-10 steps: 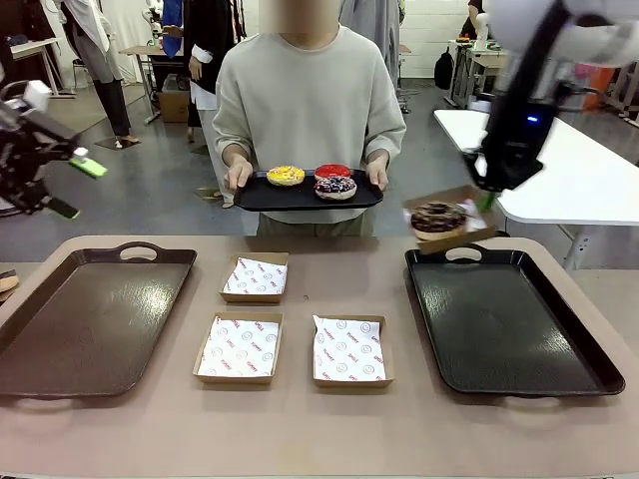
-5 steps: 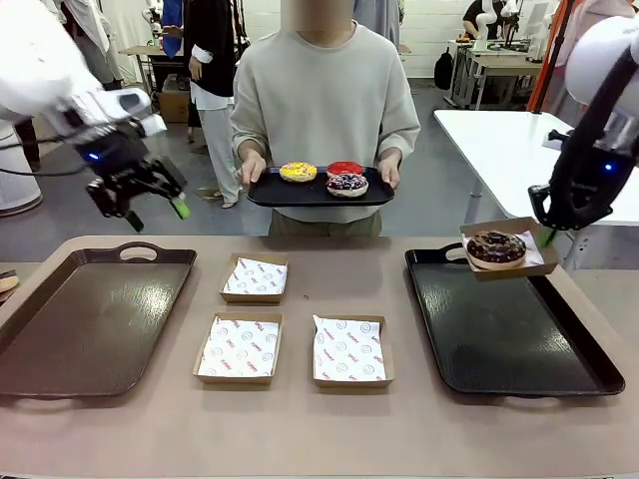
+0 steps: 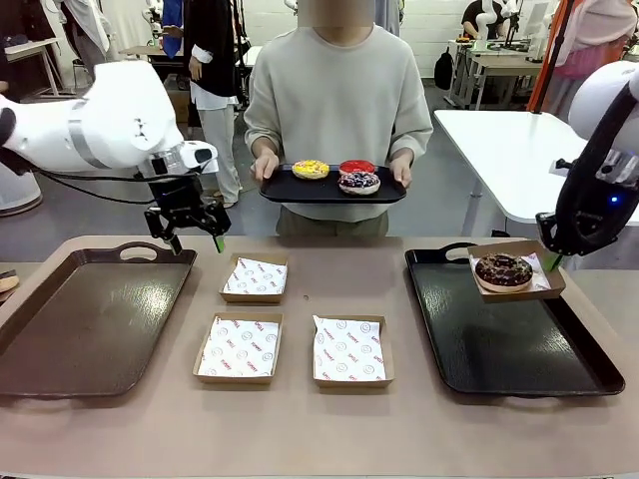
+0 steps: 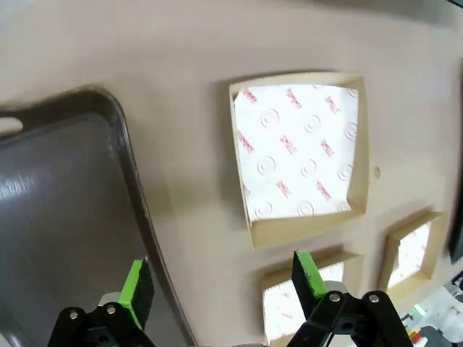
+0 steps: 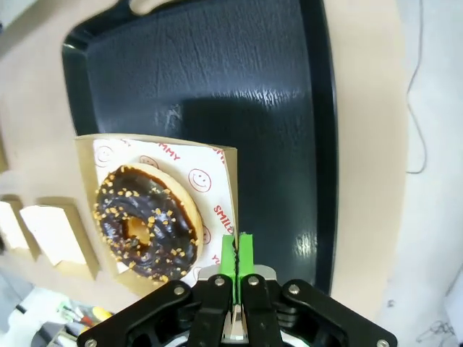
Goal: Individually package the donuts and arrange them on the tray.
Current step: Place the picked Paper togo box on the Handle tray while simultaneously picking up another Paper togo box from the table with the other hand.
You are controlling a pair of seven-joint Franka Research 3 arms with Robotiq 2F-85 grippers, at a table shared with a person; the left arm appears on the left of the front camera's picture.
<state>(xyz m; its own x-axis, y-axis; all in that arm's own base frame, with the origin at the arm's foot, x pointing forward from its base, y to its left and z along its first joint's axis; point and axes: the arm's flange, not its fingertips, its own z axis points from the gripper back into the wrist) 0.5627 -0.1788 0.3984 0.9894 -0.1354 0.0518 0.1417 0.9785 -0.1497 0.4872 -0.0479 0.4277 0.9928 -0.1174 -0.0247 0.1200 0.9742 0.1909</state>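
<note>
Table (image 3: 300, 429) | L gripper (image 3: 199, 242) wide open, empty | R gripper (image 5: 236, 253) clamps donut box (image 5: 84, 173)

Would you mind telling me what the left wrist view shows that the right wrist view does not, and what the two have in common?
Left wrist view: the open left gripper hanging over the rim of the brown tray, with an empty paper-lined box straight ahead.

Right wrist view: the right gripper shut on the edge of a carton that holds the chocolate donut, over the black tray.

Shared: the tan table and empty lined boxes on it.
</note>
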